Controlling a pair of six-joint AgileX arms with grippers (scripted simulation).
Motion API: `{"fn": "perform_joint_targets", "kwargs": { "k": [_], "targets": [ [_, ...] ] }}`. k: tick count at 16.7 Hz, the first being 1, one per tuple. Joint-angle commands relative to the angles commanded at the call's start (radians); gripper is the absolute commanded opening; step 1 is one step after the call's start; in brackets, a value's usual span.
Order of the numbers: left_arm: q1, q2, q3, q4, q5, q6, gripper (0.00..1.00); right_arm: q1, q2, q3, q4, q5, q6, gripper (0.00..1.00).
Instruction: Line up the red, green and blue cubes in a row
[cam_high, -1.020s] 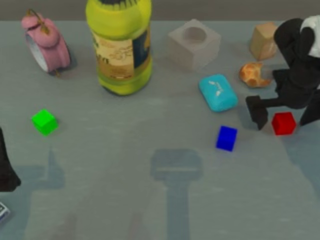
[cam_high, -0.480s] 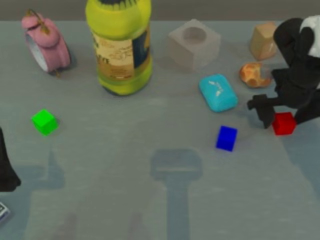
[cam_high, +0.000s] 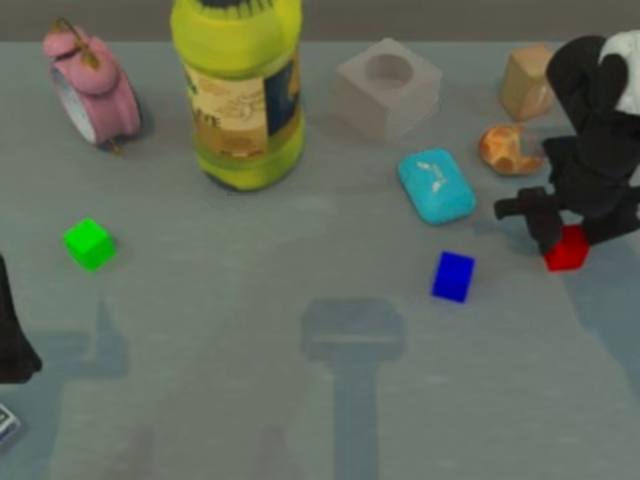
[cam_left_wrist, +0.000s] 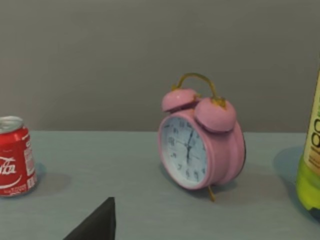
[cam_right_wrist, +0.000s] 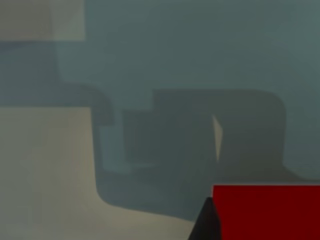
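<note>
Jaws of my right gripper (cam_high: 560, 238) straddle the red cube (cam_high: 568, 252) near the table's (cam_high: 300, 400) right edge; whether they already pinch it I cannot tell. Blue cube (cam_high: 453, 276) lies just leftward, green cube (cam_high: 89, 243) far left beside my parked left arm.

I counted three small cubes on the counter (cam_high: 300, 420): one red cube (cam_high: 568, 250), one green cube (cam_high: 89, 243), one blue cube (cam_high: 453, 276). Beyond those sat one pink alarm clock (cam_high: 90, 85), one yellow bottle (cam_high: 238, 90), one grey holed block (cam_high: 388, 86), one tan wooden block (cam_high: 526, 82), one croissant (cam_high: 508, 148), one turquoise soap bar (cam_high: 436, 185) and one red cola can (cam_left_wrist: 15, 156).
</note>
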Motion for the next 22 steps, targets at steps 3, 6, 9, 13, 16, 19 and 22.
{"fn": "perform_joint_targets", "kwargs": {
  "k": [3,6,9,13,16,19,22],
  "targets": [
    [0.000,0.000,0.000,0.000,0.000,0.000,1.00,0.000,0.000,0.000,0.000,0.000,0.000,0.00],
    [0.000,0.000,0.000,0.000,0.000,0.000,1.00,-0.002,-0.044,0.029,-0.031,0.003,-0.001,0.00],
    [0.000,0.000,0.000,0.000,0.000,0.000,1.00,-0.001,-0.075,0.092,-0.132,0.003,0.001,0.00],
    [0.000,0.000,0.000,0.000,0.000,0.000,1.00,0.006,-0.121,0.166,-0.248,0.002,-0.003,0.00],
    [0.000,0.000,0.000,0.000,0.000,0.000,1.00,0.006,-0.123,0.169,-0.251,0.002,-0.003,0.00],
    [0.000,0.000,0.000,0.000,0.000,0.000,1.00,0.015,-0.110,0.181,-0.257,0.002,0.012,0.00],
    [0.000,0.000,0.000,0.000,0.000,0.000,1.00,0.109,-0.052,0.280,-0.308,0.007,0.111,0.00]
  ]
}}
